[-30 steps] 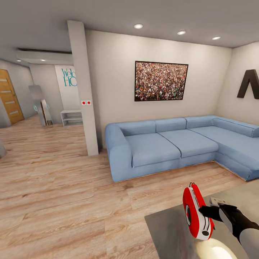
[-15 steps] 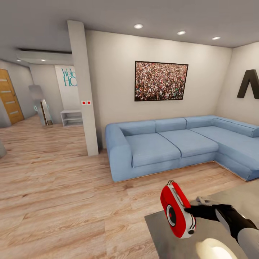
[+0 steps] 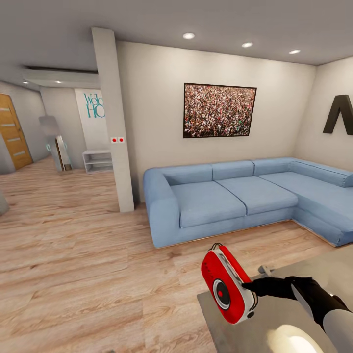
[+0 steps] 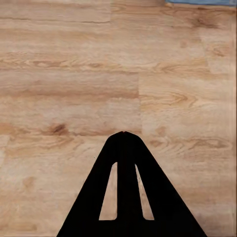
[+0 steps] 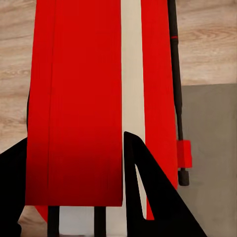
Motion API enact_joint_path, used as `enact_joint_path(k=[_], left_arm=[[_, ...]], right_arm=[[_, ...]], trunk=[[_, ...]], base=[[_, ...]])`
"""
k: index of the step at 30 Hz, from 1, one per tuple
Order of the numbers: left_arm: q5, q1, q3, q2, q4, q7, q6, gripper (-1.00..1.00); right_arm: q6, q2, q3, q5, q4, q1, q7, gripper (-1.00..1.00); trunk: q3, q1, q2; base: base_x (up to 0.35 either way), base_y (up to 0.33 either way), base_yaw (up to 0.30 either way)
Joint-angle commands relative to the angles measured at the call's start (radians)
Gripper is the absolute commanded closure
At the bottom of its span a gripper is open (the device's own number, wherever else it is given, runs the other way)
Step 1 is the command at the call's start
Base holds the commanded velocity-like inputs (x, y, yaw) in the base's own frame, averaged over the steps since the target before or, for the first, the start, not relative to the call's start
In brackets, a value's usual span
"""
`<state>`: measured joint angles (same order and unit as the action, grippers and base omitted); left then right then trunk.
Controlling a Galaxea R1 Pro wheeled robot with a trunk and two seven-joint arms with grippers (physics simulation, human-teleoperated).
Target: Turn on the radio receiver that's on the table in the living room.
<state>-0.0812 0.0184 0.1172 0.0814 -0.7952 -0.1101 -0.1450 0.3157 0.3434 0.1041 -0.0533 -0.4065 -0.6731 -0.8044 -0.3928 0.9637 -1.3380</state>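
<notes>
The radio receiver (image 3: 223, 289) is red with white side trim, and its round black dial shows a red centre. It hangs tilted in the air over the far left corner of the glossy grey table (image 3: 279, 314). My right gripper (image 3: 249, 287) is shut on its right side. In the right wrist view the radio receiver's red and white edge (image 5: 79, 89) sits between the black fingers (image 5: 148, 197) of that gripper (image 5: 74, 138), with the table (image 5: 207, 148) beside it. My left gripper (image 4: 123, 134) is shut, pointing down at bare wood floor.
A blue L-shaped sofa (image 3: 235, 196) stands beyond the table under a dark-framed crowd picture (image 3: 219, 110). A white pillar (image 3: 115, 122) rises at the left of the sofa. Wood floor (image 3: 73, 255) stretches left toward a hallway and a wooden door (image 3: 12, 130).
My right gripper has carried the radio receiver leftward to the table's corner and tilted it, so its dial face has turned more toward the head camera. The room view has not shifted.
</notes>
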Motion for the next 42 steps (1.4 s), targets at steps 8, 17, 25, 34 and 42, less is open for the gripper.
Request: enact_joint_path(k=[8,17,25,34,42], left_arm=[[0.188,-0.002,-0.284,0.093,-0.271,0.010,0.357,1.00],[0.318,-0.034,-0.385,0.093,-0.376,0.048,0.396,1.00],[0.319,-0.091,-0.391,0.093,-0.384,0.295,0.395,1.00],[0.325,-0.094,-0.574,0.093,-0.373,0.375,0.356,1.00],[0.330,-0.094,-0.573,0.093,-0.418,0.373,0.349,1.00]], right_arm=[[0.000,-0.001,0.045,-0.004,-0.002,0.000,-0.001,1.00],[0.001,-0.007,0.103,-0.009,-0.002,0.000,-0.053,1.00],[0.002,-0.008,0.108,-0.010,0.000,0.000,-0.113,1.00],[0.002,-0.081,0.109,-0.010,0.001,0.000,-0.116,1.00],[0.003,-0.114,0.195,-0.015,0.008,0.000,-0.116,1.00]], trunk=[[0.000,0.000,0.000],[0.000,0.000,0.000],[0.000,0.000,0.000],[0.000,0.000,0.000],[0.000,0.000,0.000]], base=[[0.000,0.000,0.000],[0.000,0.000,0.000],[0.000,0.000,0.000],[0.000,0.000,0.000],[0.000,0.000,0.000]])
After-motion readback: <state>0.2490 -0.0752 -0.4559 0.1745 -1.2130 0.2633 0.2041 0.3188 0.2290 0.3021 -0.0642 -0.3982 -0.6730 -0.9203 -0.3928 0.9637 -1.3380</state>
